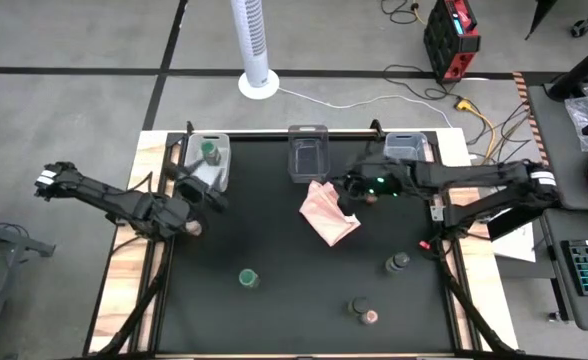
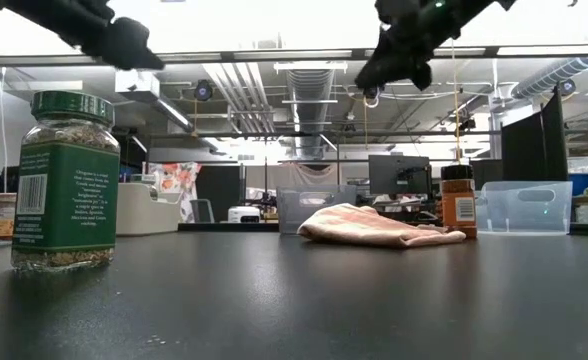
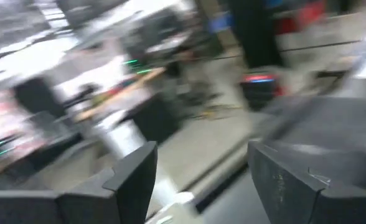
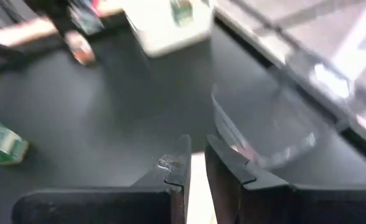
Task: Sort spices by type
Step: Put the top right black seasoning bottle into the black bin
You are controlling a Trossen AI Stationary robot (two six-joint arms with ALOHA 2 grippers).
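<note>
Seven spice jars show from above, and the nearest to the table's front edge are a dark-lidded jar (image 1: 358, 305) with a pinkish-lidded jar (image 1: 371, 317) touching or just beside it. A little farther back, a green-lidded jar (image 1: 248, 278) stands alone on the black mat (image 1: 294, 320) left of centre; the low view shows it close up, upright, filled with dried green herbs. To the right, near the mat's right edge, stands another dark-lidded jar (image 1: 399, 262). Near the middle of the table a pink cloth (image 1: 328, 212) lies crumpled. The right gripper (image 1: 357, 187) hangs above the table just right of the cloth, its fingers (image 4: 178, 167) nearly touching each other with only a thin slit between them and nothing between them. The left gripper (image 1: 196, 190) hovers near the mat's left edge, in front of the left bin; its fingers (image 3: 136, 177) stand well apart and hold nothing. Along the far edge stand three bins: the left bin (image 1: 206, 164) holds a second green-lidded jar (image 1: 209, 151), while the middle bin (image 1: 308, 152) and the right bin (image 1: 408, 150) show no jar from above. In the low view an orange spice jar (image 2: 458, 207) stands upright beside the right bin, though how close to it cannot be told.
</note>
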